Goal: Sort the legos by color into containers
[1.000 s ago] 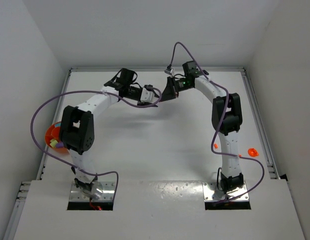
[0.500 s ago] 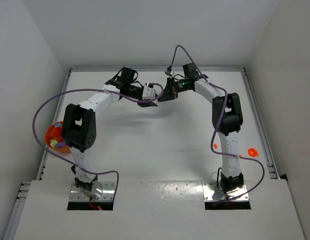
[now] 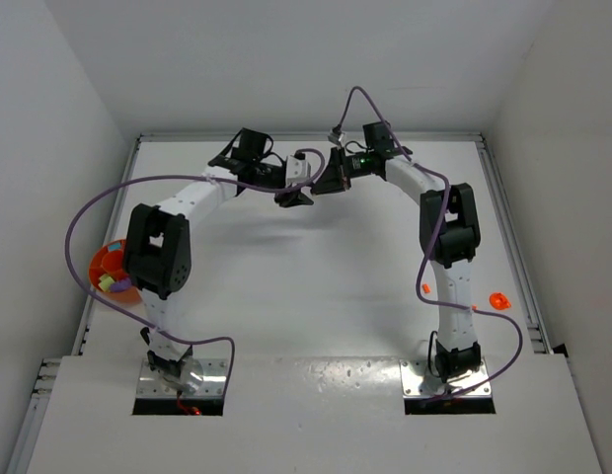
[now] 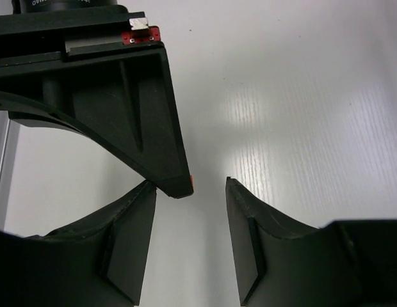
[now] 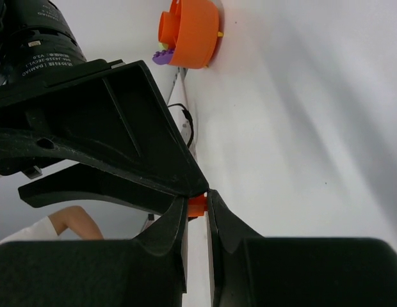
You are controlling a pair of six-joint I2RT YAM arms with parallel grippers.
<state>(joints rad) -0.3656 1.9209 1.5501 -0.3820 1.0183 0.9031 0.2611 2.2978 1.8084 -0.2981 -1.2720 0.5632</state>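
1. Our right gripper [image 5: 197,203] is clamped on an orange lego [image 5: 197,208], pinched at the very fingertips.
2. Our left gripper [image 4: 189,184] has its jaws apart and holds nothing. The right gripper's tip sits in that gap, with the lego showing as a thin sliver. It is close to the finger at 9 o'clock in the left wrist view, but we cannot tell whether they touch.
3. From above, both grippers meet over the table [image 3: 306,296] at 12 o'clock, with the left one at 8 o'clock of the right.
4. The bowl [image 3: 101,263] sits at 9 o'clock on the table's edge, beside our left arm. A purple lego [image 5: 161,57] and a lime lego [image 3: 105,282] lie in it, toward its 6 o'clock side.
5. Two loose legos [image 3: 498,298], both orange, lie near 3 o'clock, one on each side of our right arm and well apart from the bowl.
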